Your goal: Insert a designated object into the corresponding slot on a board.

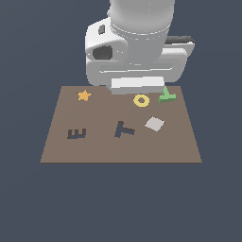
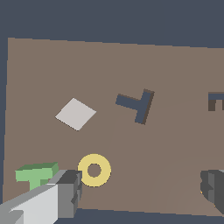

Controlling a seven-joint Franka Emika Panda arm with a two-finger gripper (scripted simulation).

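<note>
Green T-shaped block [image 1: 166, 95] lies free on the board [image 1: 61, 146], at the far corner on the exterior view's right.

We see the gripper [image 2: 140, 192] spread wide above the board's far edge, holding nothing. One finger [image 2: 65, 192] sits just beside the block; the yellow ring [image 2: 94, 169] lies between the fingers. We locate the navy T-shaped slot [image 1: 124, 129] mid-board, near the grey square tile [image 1: 154, 124], unfilled.
</note>
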